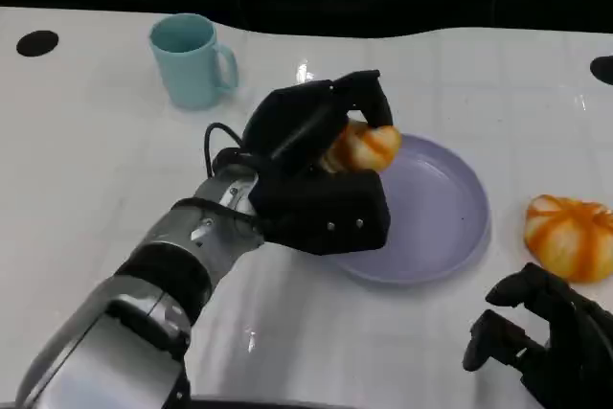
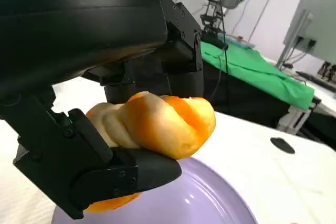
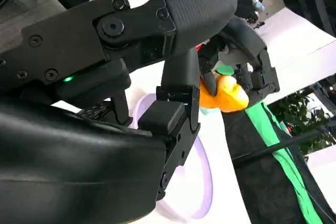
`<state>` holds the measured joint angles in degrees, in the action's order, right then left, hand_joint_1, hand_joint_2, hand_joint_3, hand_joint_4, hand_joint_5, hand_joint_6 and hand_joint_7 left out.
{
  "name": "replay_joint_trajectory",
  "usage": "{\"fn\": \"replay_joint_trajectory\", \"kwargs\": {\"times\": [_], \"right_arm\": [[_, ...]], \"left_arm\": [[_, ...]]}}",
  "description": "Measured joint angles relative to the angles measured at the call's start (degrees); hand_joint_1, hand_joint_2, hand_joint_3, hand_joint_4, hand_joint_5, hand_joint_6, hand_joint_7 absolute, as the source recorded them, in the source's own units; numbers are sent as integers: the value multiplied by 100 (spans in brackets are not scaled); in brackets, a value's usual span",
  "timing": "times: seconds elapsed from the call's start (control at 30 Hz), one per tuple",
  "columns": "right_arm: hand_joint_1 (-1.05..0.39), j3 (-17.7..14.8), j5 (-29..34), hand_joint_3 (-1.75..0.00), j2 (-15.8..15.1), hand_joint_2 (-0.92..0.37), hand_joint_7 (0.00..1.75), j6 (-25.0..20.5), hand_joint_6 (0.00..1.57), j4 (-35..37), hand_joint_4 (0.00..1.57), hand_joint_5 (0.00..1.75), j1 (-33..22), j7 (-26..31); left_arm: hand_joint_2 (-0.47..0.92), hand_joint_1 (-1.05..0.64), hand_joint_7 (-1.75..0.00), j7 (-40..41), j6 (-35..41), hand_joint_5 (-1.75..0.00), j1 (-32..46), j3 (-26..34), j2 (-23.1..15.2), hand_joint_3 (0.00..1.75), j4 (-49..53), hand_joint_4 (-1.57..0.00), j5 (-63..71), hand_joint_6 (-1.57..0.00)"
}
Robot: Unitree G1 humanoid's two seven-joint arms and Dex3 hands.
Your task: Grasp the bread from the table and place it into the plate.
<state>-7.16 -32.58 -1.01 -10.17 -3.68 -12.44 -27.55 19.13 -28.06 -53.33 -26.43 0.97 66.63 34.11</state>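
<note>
Now left hand (image 1: pixel 321 155) gripping bread (image 1: pixel 364 147) above bare purple plate (image 1: pixel 450 227), right hand (image 1: pixel 546 332) loosely curled.

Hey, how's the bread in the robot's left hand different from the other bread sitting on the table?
The held bread is gripped by the left hand above the far edge of the purple plate; the loose bread lies on the white table, to the right of the plate and apart from it. The held bread is partly hidden by fingers; the loose bread shows whole, untouched, ahead of the right hand. Both are orange-and-cream ridged rolls.
</note>
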Motion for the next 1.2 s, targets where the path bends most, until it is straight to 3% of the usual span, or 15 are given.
{"fn": "replay_joint_trajectory", "kwargs": {"times": [0.4,0.47,0.53,0.57,0.6,0.7,0.8,0.87,1.0,1.2], "right_arm": [[-52,7,4,-21,25,-92,111,101,78,65,73,156,22,-19],[-51,14,5,-21,25,-92,110,102,77,64,73,156,20,-21],[-51,20,5,-22,25,-92,109,116,77,64,72,156,20,-32],[-51,21,5,-23,25,-92,109,123,77,64,72,156,20,-37],[-51,21,5,-23,25,-92,109,128,77,65,72,156,20,-44],[-51,30,19,-24,25,-92,109,132,77,64,72,156,23,-45],[-51,35,21,-24,25,-92,110,132,77,64,73,156,41,-45],[-50,35,20,-23,25,-92,110,132,76,64,72,156,55,-45],[-50,36,11,-23,29,-92,109,129,76,52,72,155,53,-35],[-50,36,3,-22,34,-92,110,129,77,34,74,153,1,-53]], "left_arm": [[54,-18,-175,-378,76,-175,-167,-23,159,123,254,-87,-20,-70],[56,-20,-155,-551,76,-173,-203,-23,204,113,279,-76,-36,-64],[68,-24,-112,-807,82,-150,-248,-19,234,81,291,-62,-78,-59],[73,-25,-99,-963,96,-143,-271,-14,237,70,291,-59,-94,-59],[83,-31,-68,-1128,124,-112,-299,-14,236,47,292,-48,-105,-52],[91,-43,-28,-1553,142,-69,-394,-29,204,28,295,-29,-117,-40],[92,-60,-15,-1730,133,-53,-474,-109,123,28,294,-8,-60,-24],[92,-68,-11,-1823,146,-47,-478,-171,73,30,293,-2,-1,-19],[92,-81,-5,-2110,206,-17,-479,-249,18,44,269,0,19,-10],[92,-87,-2,-2552,296,-1,-486,-329,-51,51,127,0,47,-6]]}}
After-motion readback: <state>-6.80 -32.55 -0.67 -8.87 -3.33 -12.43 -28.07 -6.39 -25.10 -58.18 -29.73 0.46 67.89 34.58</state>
